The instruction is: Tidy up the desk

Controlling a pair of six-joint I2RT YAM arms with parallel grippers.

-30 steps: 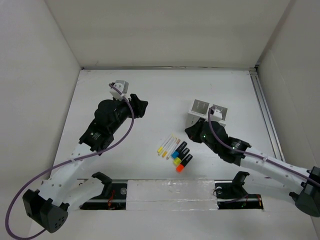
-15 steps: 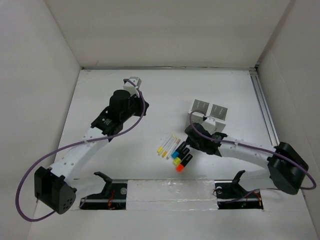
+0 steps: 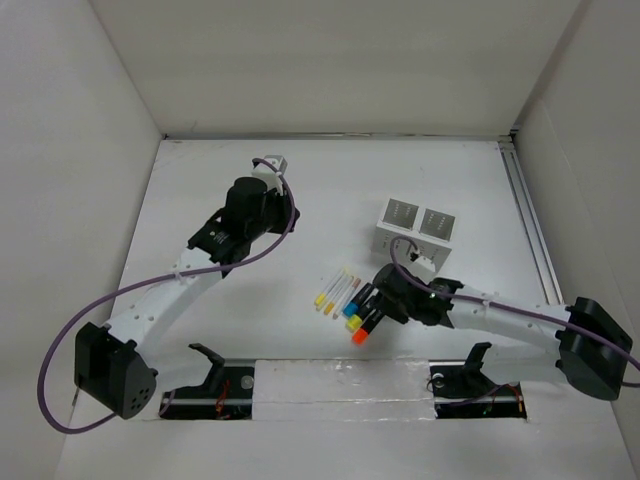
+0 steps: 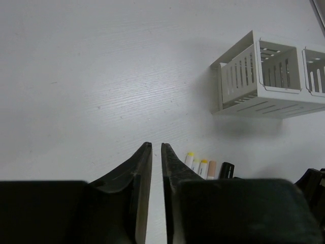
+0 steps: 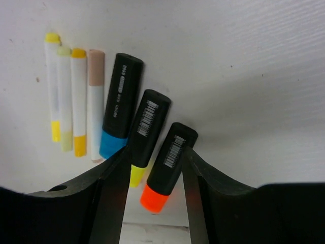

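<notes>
The desk (image 3: 330,190) is a white tabletop between white panels. Three black highlighters lie side by side near its front: blue-capped (image 5: 118,112), yellow-capped (image 5: 147,129) and orange-capped (image 5: 170,165). Beside them are several thin white pens (image 5: 71,101). My right gripper (image 5: 155,152) is open low over them. Its jaws straddle the orange highlighter (image 3: 365,328) and the yellow one's cap end, and the right finger (image 5: 189,157) is close against the orange one's black body. My left gripper (image 4: 156,145) is shut on nothing above bare desk (image 4: 101,76), at the back left (image 3: 283,208) in the top view.
A white slotted two-compartment holder box (image 3: 415,222) stands behind the markers, and it also shows at the upper right of the left wrist view (image 4: 254,76). A thin metal rail (image 3: 530,225) runs along the desk's right edge. White panels wall three sides.
My right gripper swung from beside the holder box down to the highlighters and opened over the orange one. The left arm came down a little, and its jaws shut.
</notes>
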